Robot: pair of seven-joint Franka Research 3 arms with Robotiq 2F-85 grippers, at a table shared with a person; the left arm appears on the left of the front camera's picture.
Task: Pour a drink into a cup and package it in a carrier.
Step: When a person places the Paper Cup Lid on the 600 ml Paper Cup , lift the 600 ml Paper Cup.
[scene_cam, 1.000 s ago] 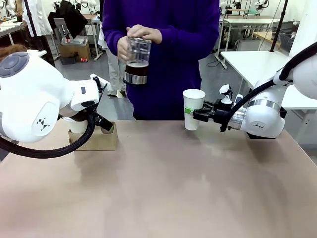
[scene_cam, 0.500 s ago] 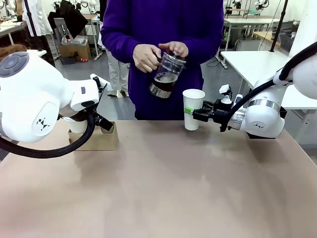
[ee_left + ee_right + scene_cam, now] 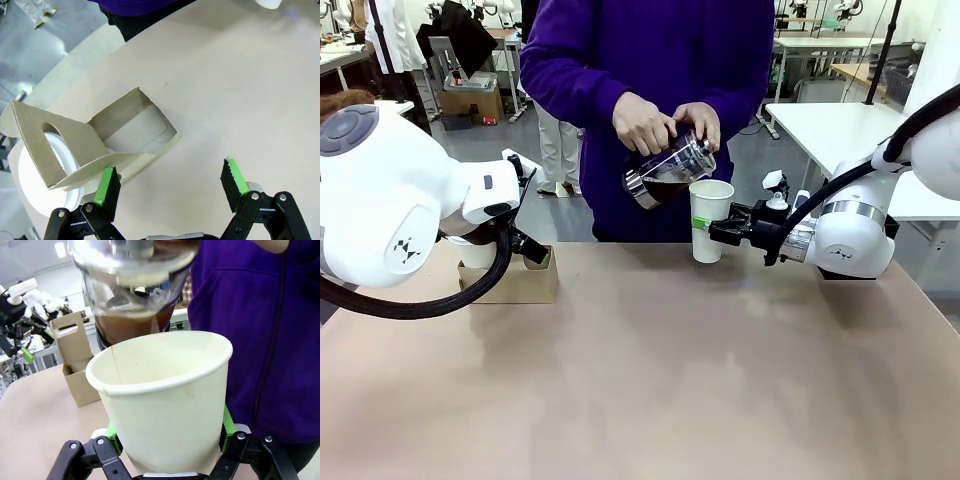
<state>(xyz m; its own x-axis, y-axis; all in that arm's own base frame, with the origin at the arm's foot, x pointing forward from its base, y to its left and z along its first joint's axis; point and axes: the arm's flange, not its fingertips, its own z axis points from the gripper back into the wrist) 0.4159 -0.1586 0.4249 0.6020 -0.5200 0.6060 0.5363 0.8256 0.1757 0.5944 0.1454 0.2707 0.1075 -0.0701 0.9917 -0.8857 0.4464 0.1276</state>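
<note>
My right gripper (image 3: 708, 230) is shut on the cup (image 3: 710, 218), a tall white paper cup held upright above the table's far edge. In the right wrist view the cup (image 3: 165, 400) stands between the green pads (image 3: 227, 422), and its inside looks dry. A person in a purple top holds the glass pot (image 3: 670, 168) in both hands, tilted with its lip at the cup's rim. The dark brown drink (image 3: 127, 326) lies against the pot's low side. The brown cardboard carrier (image 3: 100, 145) sits under my open left gripper (image 3: 170, 182), its near wall beside one finger (image 3: 107, 186).
A white round cup (image 3: 35, 182) sits in one hole of the carrier, under its upright handle (image 3: 37, 135). The carrier (image 3: 515, 280) stands at the table's far left. The tan table (image 3: 650, 380) is bare across its middle and front. White tables stand behind at the right.
The person has swung the glass pot from chest height down to the right and tipped it over the cup. Both arms have stayed put.
</note>
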